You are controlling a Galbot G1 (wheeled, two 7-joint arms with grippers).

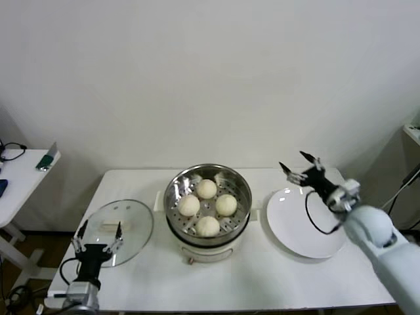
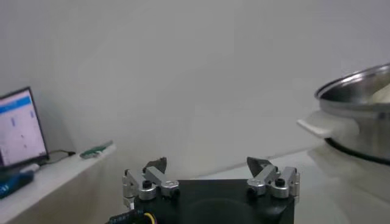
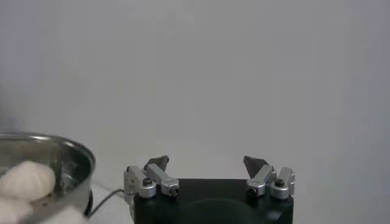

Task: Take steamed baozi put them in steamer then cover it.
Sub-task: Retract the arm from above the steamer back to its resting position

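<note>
Several cream-white baozi (image 1: 207, 207) lie on the perforated tray of the steel steamer (image 1: 177, 187) at the table's middle. The steamer's rim also shows in the left wrist view (image 2: 359, 82) and, with baozi (image 3: 25, 179) in it, in the right wrist view (image 3: 73, 155). The glass cover (image 1: 131, 236) with its cream handle lies flat on the table to the left. My left gripper (image 1: 98, 235) is open and empty over the cover's near edge; it also shows in its wrist view (image 2: 210, 165). My right gripper (image 1: 296, 162) is open and empty, raised above the far edge of the plate; it also shows in its wrist view (image 3: 207, 163).
An empty flat white plate (image 1: 298, 226) lies right of the steamer. A white side table (image 1: 20, 174) with a green object stands at the far left; a lit screen (image 2: 21, 125) shows in the left wrist view. A white wall is behind the table.
</note>
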